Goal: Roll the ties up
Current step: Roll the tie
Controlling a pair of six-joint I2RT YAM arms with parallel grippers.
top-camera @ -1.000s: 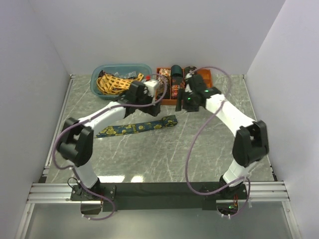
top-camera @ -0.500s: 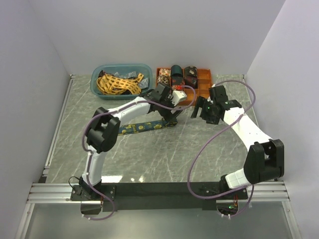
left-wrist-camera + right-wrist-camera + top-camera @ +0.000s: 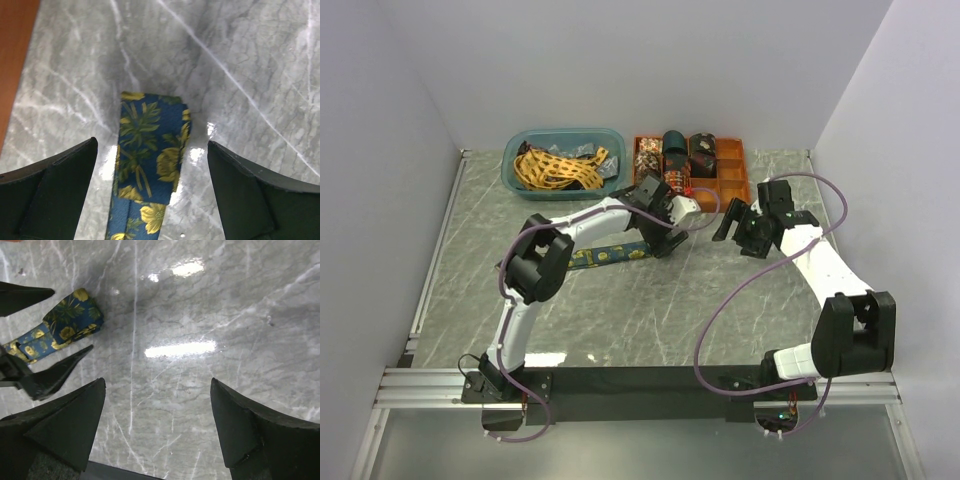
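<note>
**Top external view.** A blue tie (image 3: 610, 255) with gold flowers lies on the grey marbled counter (image 3: 620, 320), its right end rolled up. The left arm (image 3: 590, 220) crosses above part of it. The left end effector (image 3: 663, 240) hangs over the tie's right end, released. The right end effector (image 3: 728, 222) hovers to the right of it over bare counter, also released and grasping nothing. At the back stands a teal bin (image 3: 516, 178) holding a heaped yellow lattice tie (image 3: 555, 168) and some darker fabric. Just beside the bin is an orange tray (image 3: 732, 160) with rolled ties (image 3: 673, 148) set singly in its back compartments. The left wrist hides part of the tray's front row. Purple cables (image 3: 720, 300) loop from both arms.

**Left wrist view.** The blue tie's squared end (image 3: 150, 150) lies between the two dark fingers (image 3: 55, 195). These stand wide apart, clear of the cloth on either side. A strip of the orange tray (image 3: 15, 60) shows at the upper left edge.

**Right wrist view.** The fingers (image 3: 260, 430) are spread over empty stone with glare patches. At the upper left lies the tie's end (image 3: 75, 315), flanked by the left end effector's two dark fingertips (image 3: 60, 372).
</note>
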